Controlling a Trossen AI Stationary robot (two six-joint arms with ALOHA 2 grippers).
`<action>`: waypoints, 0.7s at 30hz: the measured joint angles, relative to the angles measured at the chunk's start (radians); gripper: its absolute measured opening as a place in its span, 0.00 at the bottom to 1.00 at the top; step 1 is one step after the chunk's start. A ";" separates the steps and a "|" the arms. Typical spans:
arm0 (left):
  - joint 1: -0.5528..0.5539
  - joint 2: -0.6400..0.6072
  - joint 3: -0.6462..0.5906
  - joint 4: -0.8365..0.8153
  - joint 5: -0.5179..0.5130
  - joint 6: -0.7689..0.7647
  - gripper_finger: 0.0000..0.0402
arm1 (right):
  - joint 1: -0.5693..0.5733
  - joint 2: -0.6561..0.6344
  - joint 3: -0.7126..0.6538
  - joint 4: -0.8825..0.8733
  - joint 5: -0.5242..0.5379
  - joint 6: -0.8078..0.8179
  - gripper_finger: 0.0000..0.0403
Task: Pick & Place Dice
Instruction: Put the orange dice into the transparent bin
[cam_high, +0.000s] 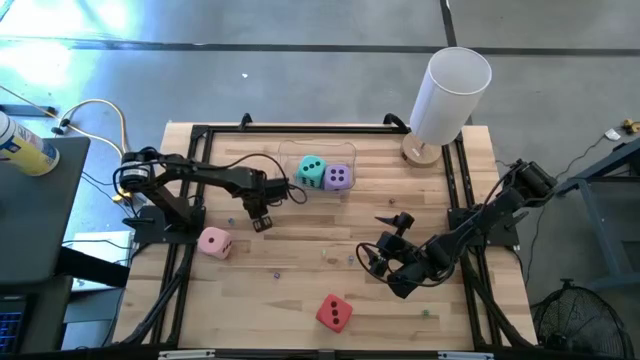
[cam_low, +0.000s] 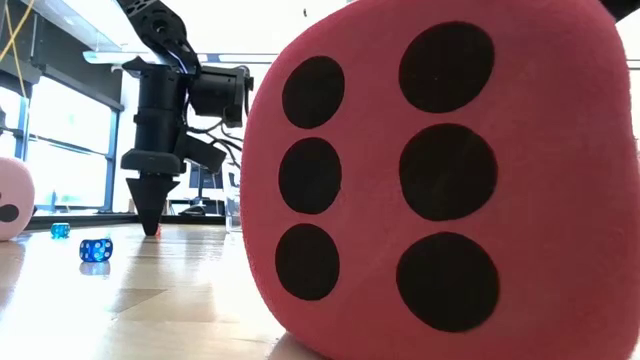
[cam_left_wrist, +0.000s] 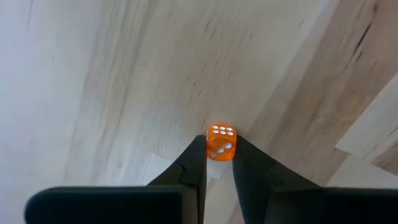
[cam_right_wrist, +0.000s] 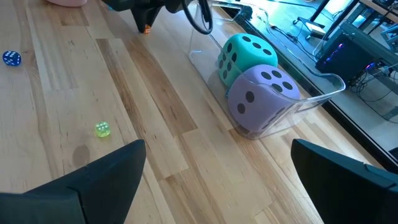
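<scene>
Left wrist view: small orange die (cam_left_wrist: 220, 142) recorded between the tips of the left gripper (cam_left_wrist: 219, 154), the fingers (cam_left_wrist: 198, 163) drawn nearly together on either flank of it and the die resting on the bare tabletop (cam_left_wrist: 112, 81). Contact on both sides appeared made or all but made; entered as clamped on the die. No long axis to note, the piece being a cube, held square to the fingers.

High view: left gripper (cam_high: 262, 221) stood near the middle of the tabletop, just beside the clear tray (cam_high: 290, 152), which held the teal die (cam_high: 311, 171) and purple die (cam_high: 338, 177) side by side. Pink die (cam_high: 214, 242) lay loose near the left arm's base; red die (cam_high: 334, 313) lay loose toward the front edge. Tall white cylinder (cam_high: 447, 95) stood at the far right corner.

Right gripper (cam_high: 392, 266) waited over the right half, fingers wide apart, holding nothing.

Judgement: tray lies close beside the left gripper, so the left arm is the nearer for any deposit there.

Right wrist view: small blue die (cam_right_wrist: 11, 58) and small yellow-green die (cam_right_wrist: 102, 129) lay loose on the boards.
</scene>
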 joint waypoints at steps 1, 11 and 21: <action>-0.007 0.000 0.000 -0.001 0.000 0.000 0.13 | 0.000 0.000 0.000 0.000 0.000 0.000 0.98; -0.073 -0.026 0.003 0.003 0.029 -0.020 0.13 | 0.000 0.000 0.000 0.000 0.000 0.000 0.98; -0.147 -0.184 0.004 0.077 0.008 -0.016 0.13 | 0.000 0.000 0.000 0.001 0.000 0.000 0.98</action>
